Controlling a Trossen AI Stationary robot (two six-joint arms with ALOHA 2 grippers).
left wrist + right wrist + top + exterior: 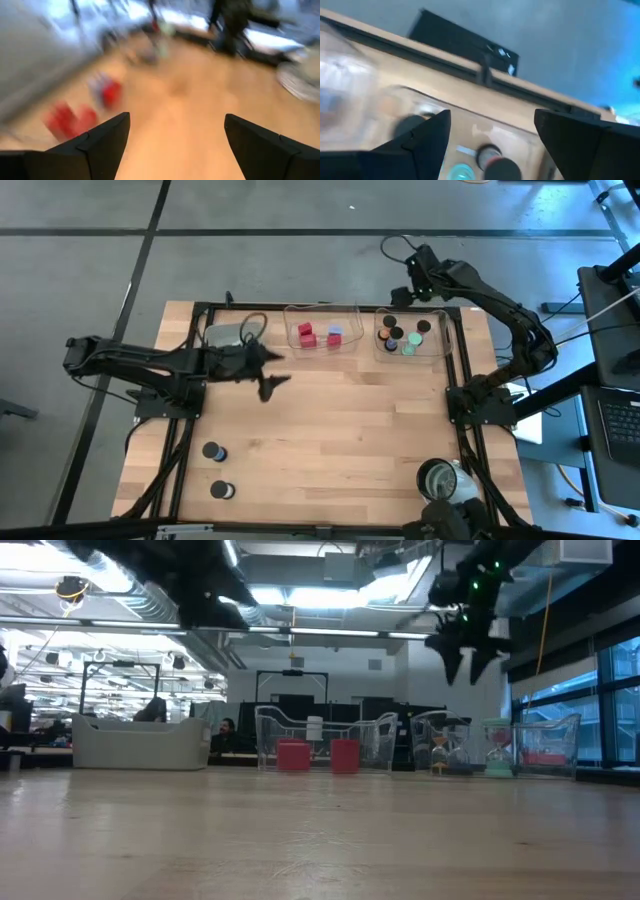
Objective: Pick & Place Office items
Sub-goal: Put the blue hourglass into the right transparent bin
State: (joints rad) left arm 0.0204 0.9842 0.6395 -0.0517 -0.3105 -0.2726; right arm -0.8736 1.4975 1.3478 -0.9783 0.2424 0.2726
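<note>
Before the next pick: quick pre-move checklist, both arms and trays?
1. Left gripper jaws open, nothing between them: ok.
2. Right gripper jaws apart over the right clear plastic tray, nothing seen held: ok.
3. Right tray holds the small sand timers: ok.
4. Left clear plastic tray holds the red blocks and a pale-blue cube: ok.
5. Two black-ended sand timers remain on the wooden table, near the left arm's side: not ok, to pick.
6. Whether the right gripper clears the tray rim: cannot tell.
</note>
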